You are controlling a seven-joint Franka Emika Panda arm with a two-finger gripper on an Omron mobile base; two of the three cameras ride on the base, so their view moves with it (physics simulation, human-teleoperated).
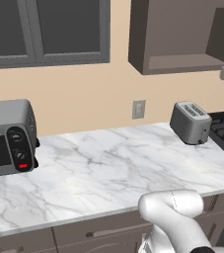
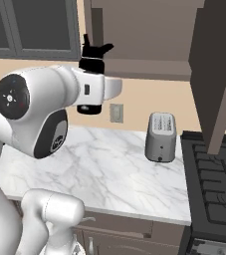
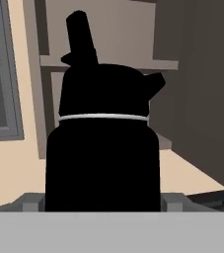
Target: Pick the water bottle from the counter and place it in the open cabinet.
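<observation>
The black water bottle (image 2: 91, 62) is lifted well above the white marble counter (image 2: 102, 167), and my gripper (image 2: 90, 85) is shut on its body. Its cap and loop handle stick up above the white hand, level with the lower edge of the open cabinet (image 2: 144, 35). In the hand view the water bottle (image 3: 103, 148) stands upright close to the camera, with the open cabinet (image 3: 118, 44) and its shelf behind it. The left base view has the open cabinet (image 1: 182, 37) at the upper right, over the counter (image 1: 108, 163).
A silver toaster (image 2: 161, 136) stands on the counter below the cabinet, beside a black stove (image 2: 214, 189). The cabinet's open door (image 2: 219, 64) hangs over the stove. A toaster oven (image 1: 7, 138) sits at the counter's left, under grey-framed glass panels (image 1: 44, 29).
</observation>
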